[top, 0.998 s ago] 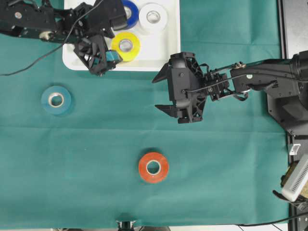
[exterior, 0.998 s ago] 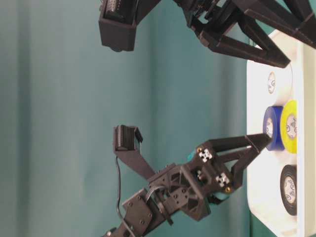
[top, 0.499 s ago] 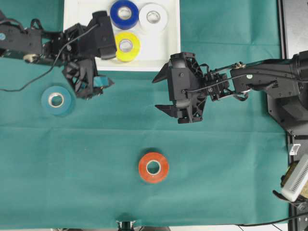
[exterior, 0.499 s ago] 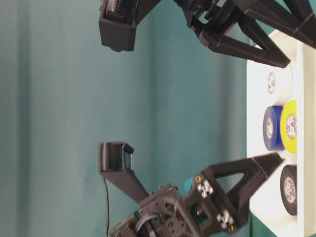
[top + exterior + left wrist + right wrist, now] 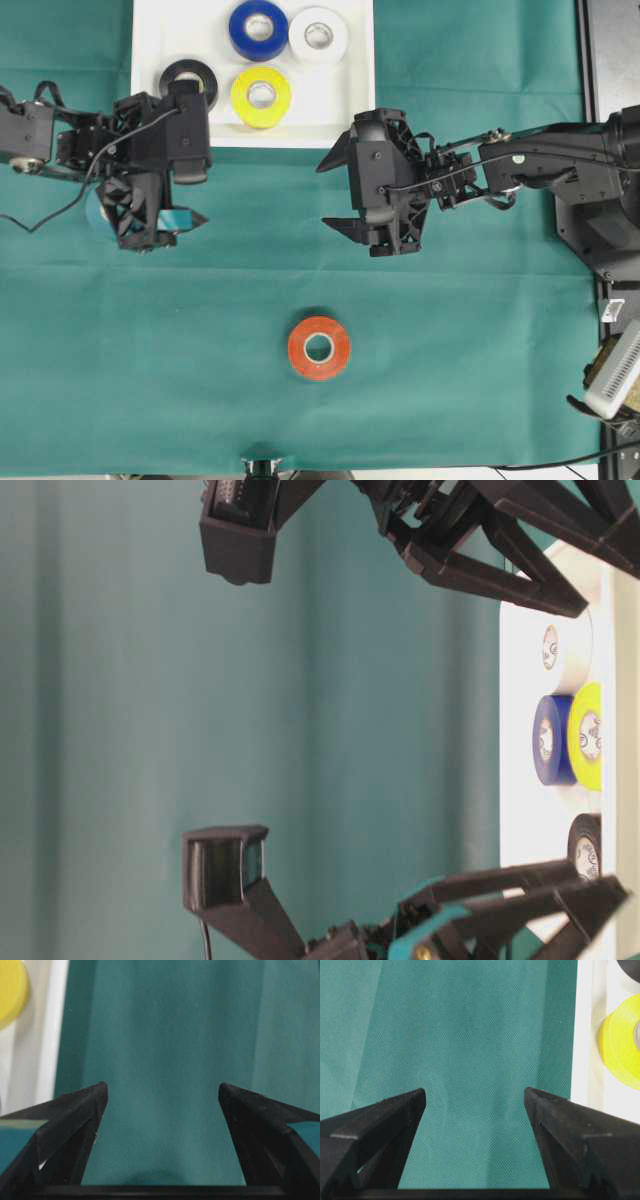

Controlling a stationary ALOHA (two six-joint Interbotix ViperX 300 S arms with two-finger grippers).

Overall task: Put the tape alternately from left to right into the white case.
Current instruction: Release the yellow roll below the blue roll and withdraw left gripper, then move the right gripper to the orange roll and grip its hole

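Note:
The white case (image 5: 340, 110) at the top holds the blue (image 5: 258, 28), white (image 5: 318, 35), black (image 5: 188, 78) and yellow (image 5: 261, 96) tape rolls. My left gripper (image 5: 172, 228) hangs open just below the case's left corner. It is over the teal roll (image 5: 92, 210), of which only the left edge shows. The red-orange roll (image 5: 319, 347) lies alone on the cloth near the front. My right gripper (image 5: 322, 195) hovers open below the case's right corner, with only cloth between its fingers (image 5: 395, 1110). In the left wrist view the left gripper (image 5: 162, 1092) also spans bare cloth.
A green cloth (image 5: 450, 380) covers the table. In the right wrist view the case rim (image 5: 585, 1035) and yellow roll (image 5: 622, 1045) lie to the right of the fingers. Grey equipment (image 5: 615, 370) stands past the cloth's right edge.
My left gripper has drawn back from the case, down and to the left, until it covers the teal roll; the black roll in the case has come into view. The right arm has not moved.

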